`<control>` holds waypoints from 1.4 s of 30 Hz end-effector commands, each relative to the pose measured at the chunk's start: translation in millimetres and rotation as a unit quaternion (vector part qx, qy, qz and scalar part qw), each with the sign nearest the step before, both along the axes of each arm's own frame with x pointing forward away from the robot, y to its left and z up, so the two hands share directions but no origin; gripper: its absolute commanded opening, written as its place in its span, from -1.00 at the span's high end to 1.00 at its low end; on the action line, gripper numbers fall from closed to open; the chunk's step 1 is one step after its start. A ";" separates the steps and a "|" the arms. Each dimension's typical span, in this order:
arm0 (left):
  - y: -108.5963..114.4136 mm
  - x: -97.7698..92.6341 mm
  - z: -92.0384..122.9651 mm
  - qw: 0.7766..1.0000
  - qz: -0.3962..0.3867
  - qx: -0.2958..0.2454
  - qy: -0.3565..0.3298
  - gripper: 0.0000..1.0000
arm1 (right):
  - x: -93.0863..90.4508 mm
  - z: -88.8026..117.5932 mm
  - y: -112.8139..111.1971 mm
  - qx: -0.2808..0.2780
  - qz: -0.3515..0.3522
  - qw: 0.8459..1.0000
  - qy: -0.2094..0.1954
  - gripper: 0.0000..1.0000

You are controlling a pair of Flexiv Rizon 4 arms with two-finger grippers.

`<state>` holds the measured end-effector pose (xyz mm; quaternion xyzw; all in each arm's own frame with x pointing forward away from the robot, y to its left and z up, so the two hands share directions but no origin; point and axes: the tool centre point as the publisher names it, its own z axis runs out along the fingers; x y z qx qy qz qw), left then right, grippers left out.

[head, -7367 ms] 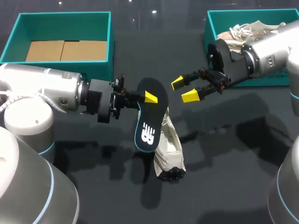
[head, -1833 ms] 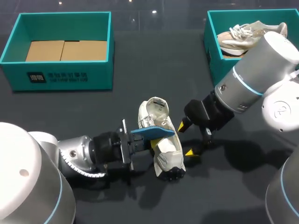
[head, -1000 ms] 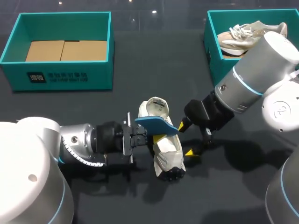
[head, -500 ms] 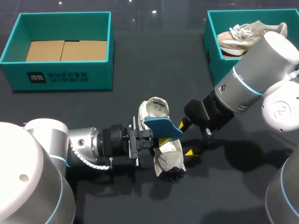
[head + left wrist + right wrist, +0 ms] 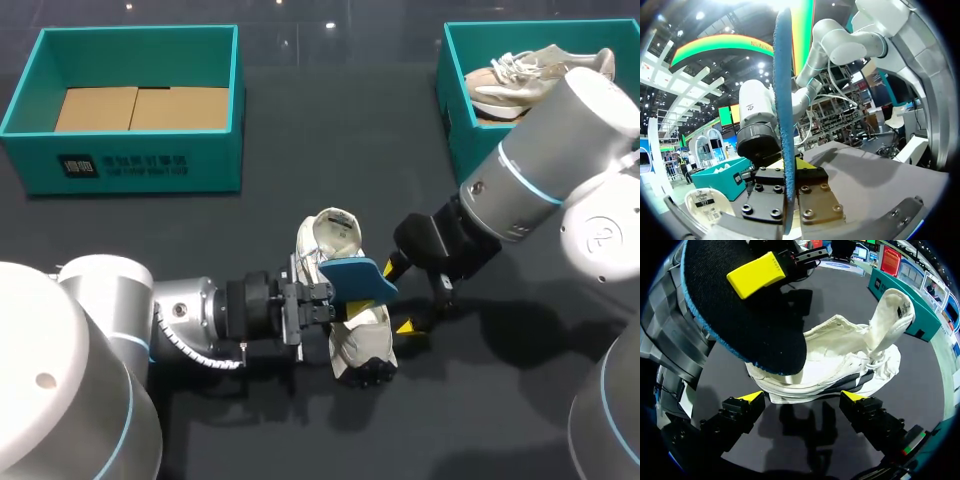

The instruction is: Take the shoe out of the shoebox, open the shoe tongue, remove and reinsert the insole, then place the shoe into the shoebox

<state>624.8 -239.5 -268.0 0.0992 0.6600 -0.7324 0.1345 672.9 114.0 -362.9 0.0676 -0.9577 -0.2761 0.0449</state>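
On the dark table point(image 5: 300, 130), a cream shoe point(image 5: 362, 335) lies mid-table with its tongue raised. The left gripper point(image 5: 340, 298) pinches a black, blue-edged insole point(image 5: 358, 277) above the shoe. The right gripper point(image 5: 399, 296) stands wide open at the shoe's right side. Two teal shoeboxes point(image 5: 130, 160) sit far back.

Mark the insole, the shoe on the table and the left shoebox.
insole point(image 5: 357, 277), head view, on its blue face.
shoe point(image 5: 840, 360), right wrist view, on the white upper.
left shoebox point(image 5: 215, 165), head view, on its teal front wall.
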 end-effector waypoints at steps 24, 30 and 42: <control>-11.9 11.1 -17.6 1.000 0.003 0.005 0.022 1.00 | -0.8 -1.3 0.9 0.000 -0.001 1.000 -0.001 -1.00; -10.0 11.1 -19.5 1.000 0.005 0.012 0.021 1.00 | -0.8 -1.3 0.9 0.000 -0.001 1.000 -0.001 -1.00; -3.8 13.1 -29.5 0.999 0.009 0.044 -0.004 1.00 | -0.8 -1.3 0.9 0.000 -0.001 1.000 -0.001 -1.00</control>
